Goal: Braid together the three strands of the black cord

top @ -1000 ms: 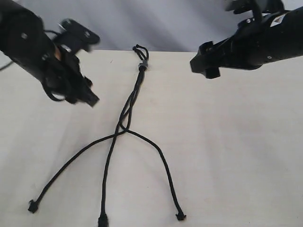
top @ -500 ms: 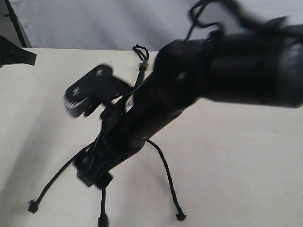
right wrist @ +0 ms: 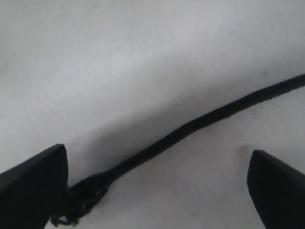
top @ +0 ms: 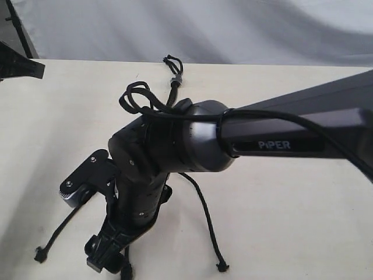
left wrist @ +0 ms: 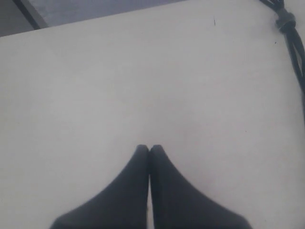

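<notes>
Black cord (top: 173,92) flat on the pale worktop (top: 291,221), grey band (top: 176,80) by the far edge, three strands (top: 205,219) fanning toward the near edge. Right gripper (right wrist: 157,160) spread wide, straddling one strand (right wrist: 205,119) close to its frayed tip (right wrist: 83,196), gripping nothing. Left gripper (left wrist: 149,149) clenched on nothing, over bare worktop near the far left corner. Judged: reaching for a strand to cross. Next: lower, close on it, carry it over its neighbour.
</notes>
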Robot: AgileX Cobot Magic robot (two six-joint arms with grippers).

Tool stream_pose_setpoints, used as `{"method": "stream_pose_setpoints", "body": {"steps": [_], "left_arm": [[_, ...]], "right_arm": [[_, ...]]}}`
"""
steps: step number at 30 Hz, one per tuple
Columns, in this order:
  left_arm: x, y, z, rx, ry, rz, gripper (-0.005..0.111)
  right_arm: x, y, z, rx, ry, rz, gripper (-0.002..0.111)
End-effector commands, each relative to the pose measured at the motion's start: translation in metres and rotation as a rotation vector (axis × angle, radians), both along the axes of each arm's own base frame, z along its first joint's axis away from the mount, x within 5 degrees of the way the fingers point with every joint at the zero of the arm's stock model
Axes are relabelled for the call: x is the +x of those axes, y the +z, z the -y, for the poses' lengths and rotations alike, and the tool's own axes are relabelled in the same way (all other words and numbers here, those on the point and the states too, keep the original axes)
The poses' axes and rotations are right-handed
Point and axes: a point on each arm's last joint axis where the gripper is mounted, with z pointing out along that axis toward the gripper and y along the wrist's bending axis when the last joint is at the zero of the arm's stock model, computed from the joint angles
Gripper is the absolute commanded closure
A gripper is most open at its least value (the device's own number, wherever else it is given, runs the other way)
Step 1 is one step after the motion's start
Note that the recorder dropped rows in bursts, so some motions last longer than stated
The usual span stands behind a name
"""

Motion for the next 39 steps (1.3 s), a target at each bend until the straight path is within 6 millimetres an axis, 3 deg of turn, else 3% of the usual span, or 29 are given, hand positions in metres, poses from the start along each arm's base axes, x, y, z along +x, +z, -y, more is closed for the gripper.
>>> {"method": "stream_pose_setpoints", "body": {"steps": [1,7,10,11,16,20,24,27,34,39], "left_arm": [[-0.002,0.002,-0.001,-0.016,0.012,0.016,0.107],[-0.002,0.002,-0.001,-0.016,0.012,0.016,0.107],[-0.002,0.002,-0.001,-0.016,0.012,0.016,0.107],[-0.002,0.002,-0.001,-0.016,0.012,0.016,0.107],[-0.002,0.002,-0.001,-0.016,0.012,0.016,0.107],[-0.002,0.002,-0.001,-0.014,0.011,0.015,0.107],[-0.002,0.002,-0.001,-0.014,0.011,0.015,0.107],[-0.002,0.002,-0.001,-0.014,0.011,0.015,0.107],[-0.002,0.002,-0.001,-0.014,0.011,0.015,0.107],[-0.002,0.002,-0.001,-0.014,0.011,0.015,0.107]], "right_arm": [[0.002,-0.008,-0.002,-0.015,-0.003,-0.002,0.027],[0.002,-0.019,-0.001,-0.044,0.003,-0.009,0.081],[0.003,-0.018,-0.001,-0.048,0.009,-0.001,0.105],[0.004,-0.015,0.001,-0.062,0.028,0.017,0.109],[0.022,0.033,0.015,-0.139,0.127,0.211,0.109],[0.053,0.046,0.043,-0.231,0.130,0.352,0.109],[0.084,0.022,0.073,-0.272,0.013,0.299,0.109],[0.095,-0.005,0.081,-0.293,-0.011,0.256,0.109],[0.090,-0.029,0.079,-0.307,-0.032,0.170,0.109],[0.066,-0.032,0.062,-0.283,-0.022,0.037,0.109]]}}
